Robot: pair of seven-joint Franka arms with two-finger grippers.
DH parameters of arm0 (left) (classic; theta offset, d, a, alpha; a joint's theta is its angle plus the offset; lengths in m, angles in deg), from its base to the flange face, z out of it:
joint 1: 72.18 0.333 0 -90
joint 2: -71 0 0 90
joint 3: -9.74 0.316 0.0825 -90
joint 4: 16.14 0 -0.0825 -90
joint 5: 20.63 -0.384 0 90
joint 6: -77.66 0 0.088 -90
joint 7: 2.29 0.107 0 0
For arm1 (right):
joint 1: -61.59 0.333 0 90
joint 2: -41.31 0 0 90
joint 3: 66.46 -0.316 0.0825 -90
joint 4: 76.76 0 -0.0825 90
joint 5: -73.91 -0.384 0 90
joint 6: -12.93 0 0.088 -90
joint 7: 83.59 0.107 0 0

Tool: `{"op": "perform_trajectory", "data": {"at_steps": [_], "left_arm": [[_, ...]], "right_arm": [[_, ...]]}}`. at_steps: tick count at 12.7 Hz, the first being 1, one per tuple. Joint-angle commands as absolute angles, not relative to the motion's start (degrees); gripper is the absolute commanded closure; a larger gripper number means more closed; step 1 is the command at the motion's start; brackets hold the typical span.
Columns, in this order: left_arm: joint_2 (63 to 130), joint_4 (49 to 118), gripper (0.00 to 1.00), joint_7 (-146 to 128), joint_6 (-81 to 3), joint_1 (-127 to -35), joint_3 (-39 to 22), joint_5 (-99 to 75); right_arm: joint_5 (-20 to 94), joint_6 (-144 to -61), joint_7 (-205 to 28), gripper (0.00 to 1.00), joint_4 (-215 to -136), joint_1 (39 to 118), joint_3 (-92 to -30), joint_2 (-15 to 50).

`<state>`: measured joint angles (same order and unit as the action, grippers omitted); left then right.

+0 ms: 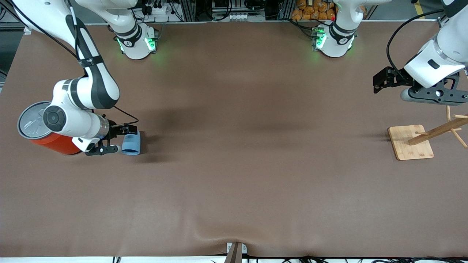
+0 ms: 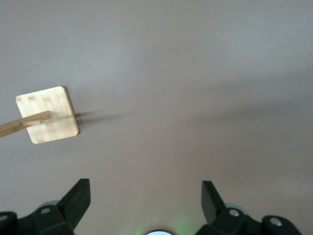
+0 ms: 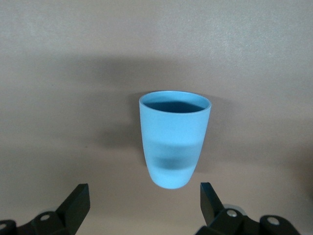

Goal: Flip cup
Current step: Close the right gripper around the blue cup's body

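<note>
You are looking at a wide counter (image 1: 234,164) covered in a plain brown mat that wrinkles slightly at the edge nearest the front camera; along the edge where the arm bases stand you can see metal racks, cables and a heap of orange packets. No brand or readable writing shows on anything, only embossed marks on a grey lid too small to read. The right gripper (image 1: 117,140) is low at the right arm's end of the counter, its jaws spread wide, and the cup (image 1: 131,143) lies on its side on the mat just ahead of the jaws, not between them. In the right wrist view the cup (image 3: 174,142) shows its rounded base pointing toward the jaws and its darker blue mouth pointing away, with the two fingertips (image 3: 77,201) apart on either side and not touching it. Close beside the right wrist stands a large orange can (image 1: 55,140) with a grey pull-tab lid, partly hidden by the arm. The left gripper (image 1: 431,95) waits in the air at the left arm's end, jaws spread and holding nothing, above the mat close to a wooden rack (image 1: 437,132) on a square bamboo base (image 2: 48,115), its pegged post standing upright.
</note>
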<state>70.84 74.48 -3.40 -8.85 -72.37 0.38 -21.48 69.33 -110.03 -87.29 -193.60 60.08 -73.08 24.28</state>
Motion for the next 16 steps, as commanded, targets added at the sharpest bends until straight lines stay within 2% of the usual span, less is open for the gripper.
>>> {"op": "perform_trajectory", "data": {"at_steps": [1, 13, 14, 15, 16], "left_arm": [[70.83, 74.30, 0.00, -2.99, -8.21, -71.91, 0.25, -21.69], [70.83, 74.39, 0.00, -3.26, -8.21, -71.74, 0.25, -21.60], [70.83, 74.39, 0.00, -3.26, -8.21, -71.74, 0.25, -21.60], [70.83, 74.39, 0.00, -3.26, -8.21, -71.74, 0.25, -21.60], [70.83, 74.39, 0.00, -3.26, -8.21, -71.74, 0.25, -21.60]], "right_arm": [[69.78, -113.10, -87.19, 0.00, -195.94, 60.26, -73.13, 25.05], [72.24, -125.49, -87.19, 0.00, -199.11, 59.57, -72.70, 17.24], [72.24, -126.55, -87.19, 0.14, -199.02, 59.57, -72.78, 16.36], [72.32, -126.82, -87.36, 0.54, -198.76, 59.91, -72.78, 16.09], [72.33, -126.21, -87.71, 0.89, -198.23, 60.00, -72.78, 16.26]]}}
